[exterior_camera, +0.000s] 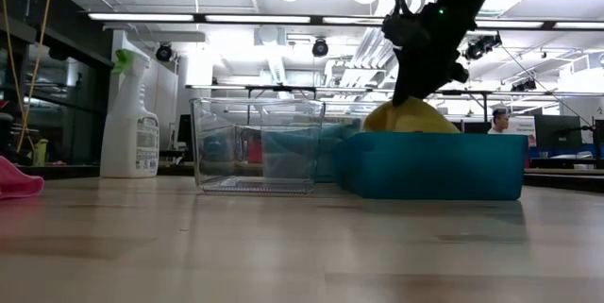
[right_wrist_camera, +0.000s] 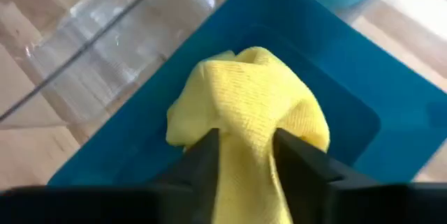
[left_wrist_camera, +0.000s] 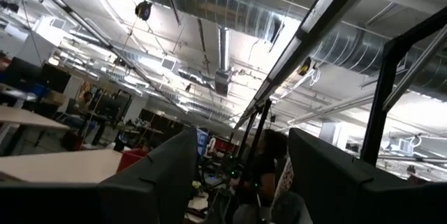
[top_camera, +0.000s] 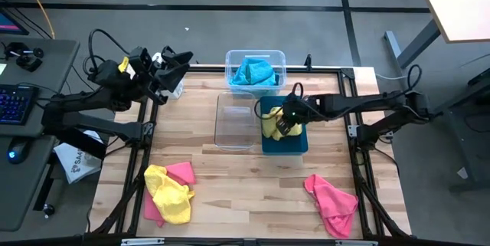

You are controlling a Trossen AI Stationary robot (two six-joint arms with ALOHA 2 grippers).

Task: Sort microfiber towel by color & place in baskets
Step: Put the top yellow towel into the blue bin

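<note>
My right gripper [top_camera: 282, 123] hangs over the teal-blue basket [top_camera: 295, 143] at mid table, opening around a yellow towel [right_wrist_camera: 251, 105] whose lower part reaches into the basket [right_wrist_camera: 349, 112]. A clear basket [top_camera: 236, 119] stands just left of it, with nothing in it. A second clear basket [top_camera: 255, 70] at the far edge holds a teal towel [top_camera: 254, 71]. A yellow towel [top_camera: 170, 196] lies on a pink one [top_camera: 180, 173] near the left front. Another pink towel [top_camera: 333, 204] lies at the right front. My left gripper [top_camera: 180, 62] is raised at the far left, open, pointing up at the ceiling. My right gripper has the yellow towel's gathered top [right_wrist_camera: 244, 151] between its two opening fingers [right_wrist_camera: 202, 158], coming from above and pointing down. The cloth is bunched in several layers. It bulges below the fingers and its lower part sits inside the teal-blue basket [exterior_camera: 429, 166].
A white spray bottle [exterior_camera: 132, 119] stands at the far left edge, near my left gripper. A black frame rail [top_camera: 337, 68] runs around the table. Bare wood lies open across the middle front [top_camera: 253, 192].
</note>
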